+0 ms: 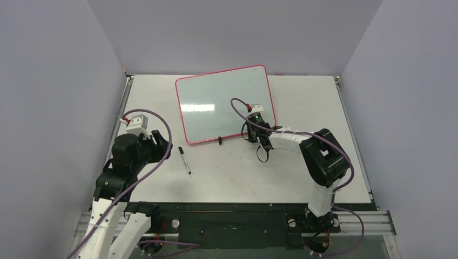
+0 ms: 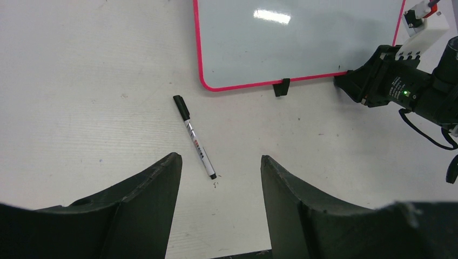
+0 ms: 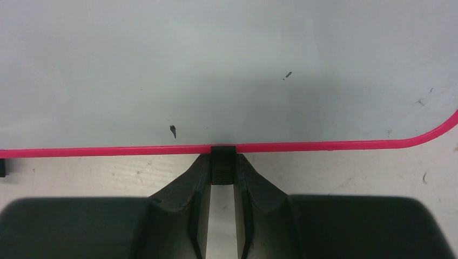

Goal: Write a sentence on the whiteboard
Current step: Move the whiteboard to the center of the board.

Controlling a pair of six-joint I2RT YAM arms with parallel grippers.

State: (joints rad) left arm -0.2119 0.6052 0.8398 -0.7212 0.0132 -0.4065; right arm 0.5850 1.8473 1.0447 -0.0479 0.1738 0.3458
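Observation:
The whiteboard (image 1: 221,102) lies flat at the back middle of the table, white with a red rim; it also shows in the left wrist view (image 2: 297,38) and the right wrist view (image 3: 216,70). Its surface is blank apart from a few small black specks; no sentence is visible. My right gripper (image 3: 222,164) is shut on the black tab (image 3: 222,162) at the board's near edge. A black-capped white marker (image 1: 184,160) lies on the table left of the board's near corner, also in the left wrist view (image 2: 194,136). My left gripper (image 2: 220,162) is open and empty, well above the table.
A second black tab (image 1: 220,141) sits on the board's near edge left of the right gripper, also in the left wrist view (image 2: 281,86). Grey walls enclose the table on three sides. The right arm (image 1: 318,156) stretches across the table's right half.

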